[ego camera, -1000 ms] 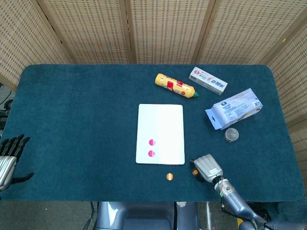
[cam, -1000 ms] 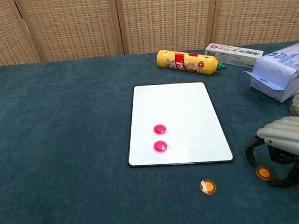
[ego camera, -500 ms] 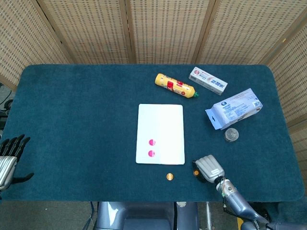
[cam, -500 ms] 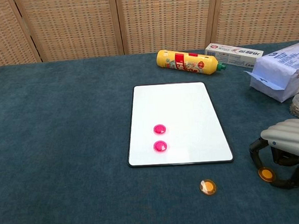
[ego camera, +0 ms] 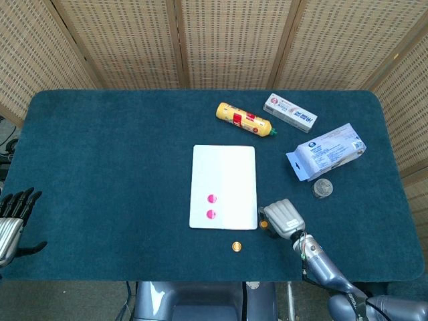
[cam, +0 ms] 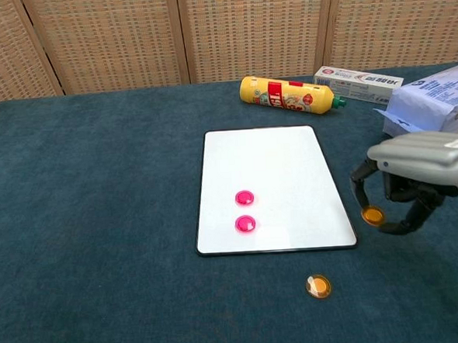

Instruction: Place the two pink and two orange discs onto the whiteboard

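**A:** ok so the right robot hand (cam: 416, 182) is now holding one orange disc (cam: 372, 215) pinched in its fingertips, up off the surface (cam: 100, 226). A second ago that disc was lying flat on the blue cloth under the hand, further out to the right. So the pick worked, and it's carrying it toward the whiteboard (cam: 267, 157) now.

**B:** yeah, it's hanging just beside the board's right edge, near the lower corner, not over the white yet. The two pink discs (cam: 245, 211) are already sitting on the board, one just above the other.

**A:** and the other orange disc (cam: 318, 286) is lying on the cloth below the board's lower right corner, untouched.

**B:** so I'd say half done, third one in transit. The left robot hand (ego camera: 12, 217) is just idling at the left edge, fingers apart, holding nothing.
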`<state>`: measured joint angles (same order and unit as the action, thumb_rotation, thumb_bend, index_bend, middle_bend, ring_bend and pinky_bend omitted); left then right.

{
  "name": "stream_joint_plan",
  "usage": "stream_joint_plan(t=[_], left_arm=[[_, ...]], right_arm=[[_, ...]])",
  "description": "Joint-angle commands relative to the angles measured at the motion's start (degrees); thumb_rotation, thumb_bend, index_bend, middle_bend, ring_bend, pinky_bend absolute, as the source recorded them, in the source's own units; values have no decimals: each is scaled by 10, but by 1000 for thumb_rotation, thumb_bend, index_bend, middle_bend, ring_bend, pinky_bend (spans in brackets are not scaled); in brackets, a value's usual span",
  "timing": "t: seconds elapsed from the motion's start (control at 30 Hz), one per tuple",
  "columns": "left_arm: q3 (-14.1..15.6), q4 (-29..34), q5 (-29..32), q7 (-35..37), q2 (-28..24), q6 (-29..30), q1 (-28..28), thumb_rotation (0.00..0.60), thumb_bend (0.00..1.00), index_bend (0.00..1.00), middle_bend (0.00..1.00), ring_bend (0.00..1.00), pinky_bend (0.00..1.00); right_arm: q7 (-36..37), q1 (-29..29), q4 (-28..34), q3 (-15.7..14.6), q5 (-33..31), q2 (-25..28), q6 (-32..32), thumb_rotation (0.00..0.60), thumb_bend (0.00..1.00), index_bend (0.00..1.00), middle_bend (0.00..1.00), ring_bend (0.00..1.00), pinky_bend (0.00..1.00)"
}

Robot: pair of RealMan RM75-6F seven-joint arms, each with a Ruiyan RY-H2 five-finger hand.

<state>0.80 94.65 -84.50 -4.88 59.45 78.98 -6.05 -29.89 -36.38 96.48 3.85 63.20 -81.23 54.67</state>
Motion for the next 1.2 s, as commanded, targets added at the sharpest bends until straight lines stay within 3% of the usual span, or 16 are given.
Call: stream_joint_plan(t=[0.03, 0.23, 0.4, 0.7, 0.9, 1.2], left_arm=[[-1, 0, 1, 2, -1, -1, -1, 600, 0, 0, 0, 0, 0], [-4, -2, 8, 8, -3, -6, -3, 600, 0, 0, 0, 0, 0], [-7, -5, 16, 15, -5, -16, -7, 600, 0, 0, 0, 0, 0], [-8, -3, 21, 19, -8, -24, -11, 600, 0, 0, 0, 0, 0], [-8, -4, 22, 16, -6, -22, -10, 600, 0, 0, 0, 0, 0], [-6, -2, 18, 17, -7, -20, -10, 600, 0, 0, 0, 0, 0]], right_arm=[[-66, -56, 8, 53, -96, -18, -16, 600, 376, 562, 1000, 939, 1000], [-136, -124, -25, 91, -228, -73, -5, 600, 387, 562, 1000, 939, 1000], [-178, -156, -72, 79, -273, -114, 10, 600, 388, 562, 1000, 939, 1000], [-182, -171, -104, 67, -291, -132, 14, 600, 386, 555, 1000, 939, 1000], [-188, -175, -94, 58, -304, -126, 18, 600, 272, 314, 1000, 939, 1000], [-154, -155, -28, 45, -245, -84, 49, 600, 282, 274, 1000, 939, 1000]])
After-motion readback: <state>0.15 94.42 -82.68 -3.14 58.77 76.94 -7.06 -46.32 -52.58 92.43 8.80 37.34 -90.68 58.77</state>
